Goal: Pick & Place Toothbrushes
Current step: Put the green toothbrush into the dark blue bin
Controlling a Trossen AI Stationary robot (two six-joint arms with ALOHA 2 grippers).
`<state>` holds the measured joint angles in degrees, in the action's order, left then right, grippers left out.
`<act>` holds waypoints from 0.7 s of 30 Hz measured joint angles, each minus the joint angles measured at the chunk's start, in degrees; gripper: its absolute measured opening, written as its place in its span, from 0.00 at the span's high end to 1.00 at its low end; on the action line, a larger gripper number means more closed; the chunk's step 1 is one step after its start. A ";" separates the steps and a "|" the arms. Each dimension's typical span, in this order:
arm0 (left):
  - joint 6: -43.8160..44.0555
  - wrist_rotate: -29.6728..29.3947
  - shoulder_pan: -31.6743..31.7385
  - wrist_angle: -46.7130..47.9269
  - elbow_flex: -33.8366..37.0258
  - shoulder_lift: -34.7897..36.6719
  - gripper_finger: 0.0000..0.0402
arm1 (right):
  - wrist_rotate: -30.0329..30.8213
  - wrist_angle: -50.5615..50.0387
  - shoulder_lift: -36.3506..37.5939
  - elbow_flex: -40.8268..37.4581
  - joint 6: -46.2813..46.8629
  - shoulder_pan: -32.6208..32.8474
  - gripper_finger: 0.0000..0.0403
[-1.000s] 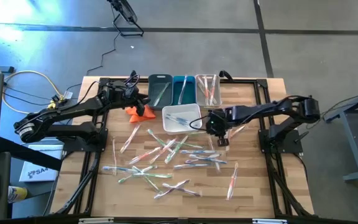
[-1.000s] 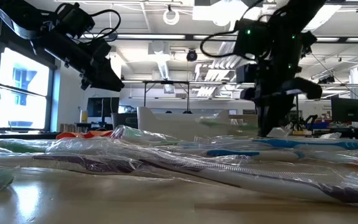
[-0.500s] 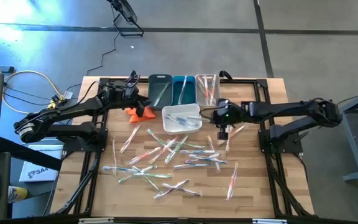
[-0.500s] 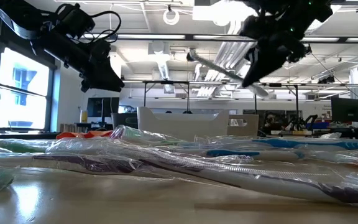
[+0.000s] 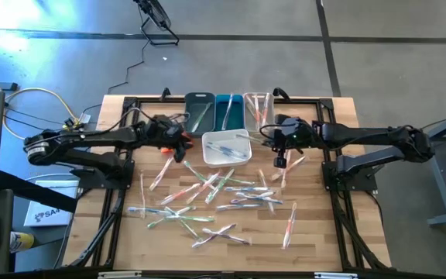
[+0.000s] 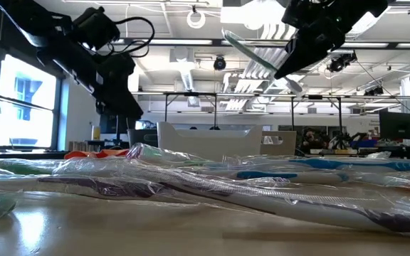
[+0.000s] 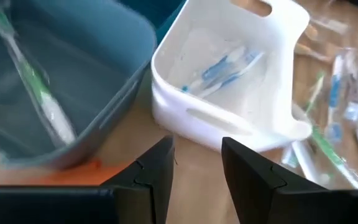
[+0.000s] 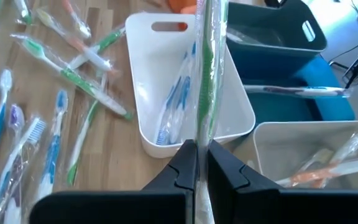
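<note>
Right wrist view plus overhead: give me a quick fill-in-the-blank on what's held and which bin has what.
1. The right tool is shut on a wrapped toothbrush with a ____ handle.
2. The white bin below it holds toothbrushes with ____ handles.
3. The left tool, holding nothing, hangs beside the white bin with its jaws ____.
4. The grey-blue bin holds ____ green-and-white toothbrush.

Missing words: green; blue; open; one

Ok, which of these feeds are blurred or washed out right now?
Left wrist view: smeared, the white bin soft-edged. Low view: near toothbrushes out of focus, ceiling lights glaring. High view: blue glare at the upper left. Right wrist view: held toothbrush sharp.
</note>
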<state>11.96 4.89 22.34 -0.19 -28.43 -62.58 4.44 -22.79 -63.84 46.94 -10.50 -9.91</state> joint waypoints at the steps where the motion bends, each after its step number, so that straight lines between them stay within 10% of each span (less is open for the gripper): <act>1: -0.10 -1.60 -1.17 -0.39 -0.02 -0.52 0.67 | 0.08 -0.01 0.17 0.00 0.02 0.00 0.98; 21: 0.66 -10.36 -10.91 -6.63 0.00 -1.47 0.67 | 0.09 1.70 0.40 0.02 1.43 0.00 0.97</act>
<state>12.62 -5.47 11.43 -6.83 -28.42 -64.05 4.54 -21.08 -63.44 46.96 -9.07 -9.91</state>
